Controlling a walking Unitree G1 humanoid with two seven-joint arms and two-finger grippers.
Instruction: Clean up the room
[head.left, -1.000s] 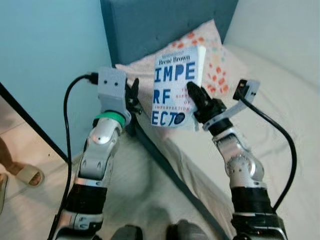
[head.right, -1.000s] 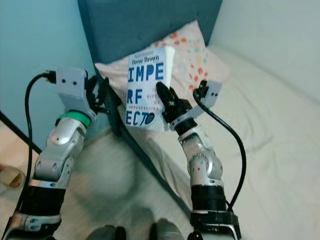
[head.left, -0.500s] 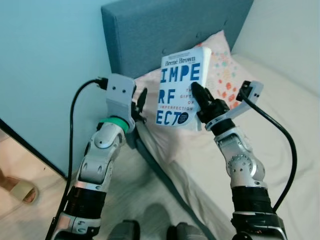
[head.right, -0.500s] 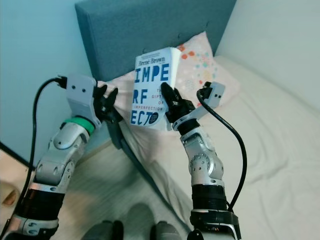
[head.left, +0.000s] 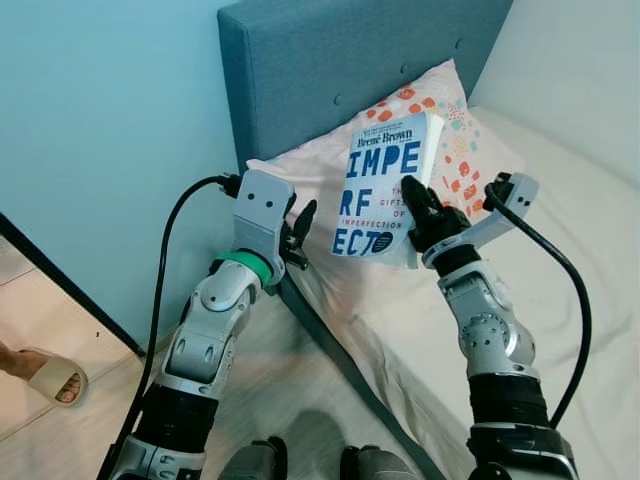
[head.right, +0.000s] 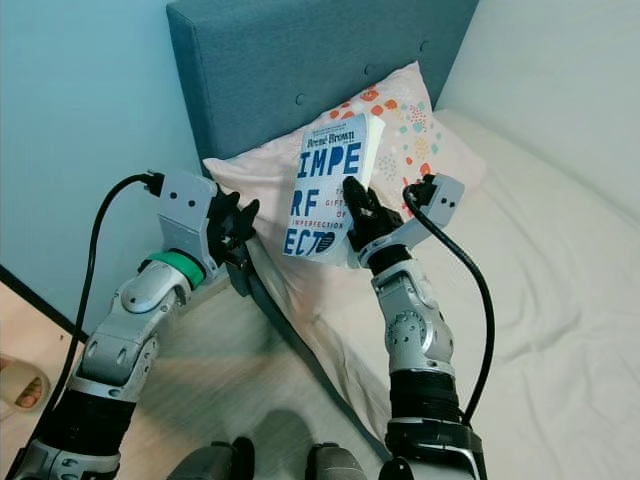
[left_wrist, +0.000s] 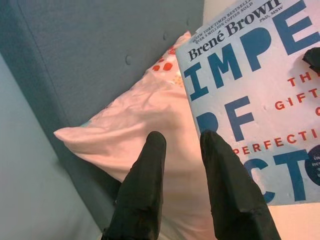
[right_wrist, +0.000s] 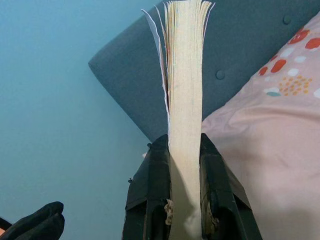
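Note:
A light-blue paperback book (head.left: 382, 190) with big blue letters stands upright in the air over the pillow, its page edge (right_wrist: 184, 100) clamped between the black fingers (right_wrist: 150, 200) of my right gripper (head.left: 412, 200), which is shut on it. My left gripper (head.left: 300, 222) hovers to the left of the book near the bed's corner, its two fingers (left_wrist: 150, 170) slightly parted and holding nothing, with the book cover (left_wrist: 260, 95) just beyond them.
A pink pillow (head.left: 330, 165) with orange dots leans on the blue-grey headboard (head.left: 330, 60) of a bed with a white sheet (head.left: 570, 200). A teal wall (head.left: 100, 130) rises at left. A person's sandalled foot (head.left: 50, 375) rests on the wooden floor at far left.
The camera has shifted, so the whole scene sits differently. My right gripper still holds the book upright; the left gripper has stayed beside it, a little lower relative to the book.

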